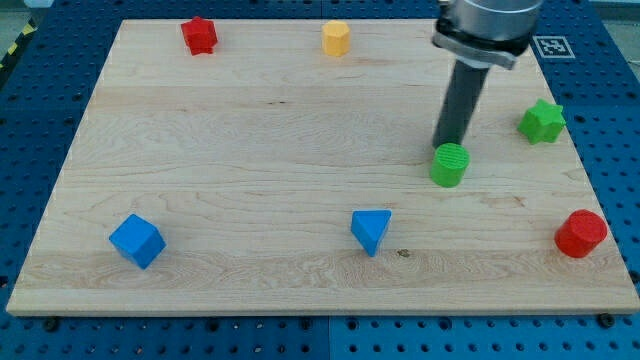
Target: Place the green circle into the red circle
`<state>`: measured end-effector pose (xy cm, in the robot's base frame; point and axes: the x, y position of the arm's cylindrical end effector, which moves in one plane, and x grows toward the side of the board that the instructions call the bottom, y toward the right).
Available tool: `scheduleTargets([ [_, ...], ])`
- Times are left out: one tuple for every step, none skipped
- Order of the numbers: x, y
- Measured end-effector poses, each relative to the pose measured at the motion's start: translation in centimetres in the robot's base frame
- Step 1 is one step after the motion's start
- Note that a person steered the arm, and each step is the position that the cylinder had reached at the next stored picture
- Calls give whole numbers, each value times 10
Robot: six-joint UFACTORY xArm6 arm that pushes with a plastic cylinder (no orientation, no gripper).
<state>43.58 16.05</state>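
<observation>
Resting at the table, my tip (447, 143) sits right behind the green circle (450, 165), touching or nearly touching its upper edge; holding nothing, being a bare dark rod hanging from a grey collar at the view's top.

Green circle: right of centre on the wooden board (260, 140), upright. Red circle (581, 233): near the board's lower right corner, well apart from the green one, down and to the view's right.

Elsewhere on the board: green star (542, 121) at the right edge, red star (199, 35) and yellow block (336, 38) along the top, blue cube (136, 240) at lower left, blue triangle (371, 230) at lower centre.

No readable writing anywhere; only a black-and-white square marker (549, 45) by the upper right corner. Pale wood grain, one small dark knot beside the triangle. Underneath, a blue perforated bench (615, 150), with yellow-black hazard tape (14, 48) at upper left.
</observation>
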Motion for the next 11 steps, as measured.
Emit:
scheduleTargets([
  [38,30],
  [55,43],
  [24,20],
  [-8,-10],
  [-12,-36],
  [29,-15],
  [75,28],
  [66,28],
  [55,-5],
  [92,-15],
  [111,1],
])
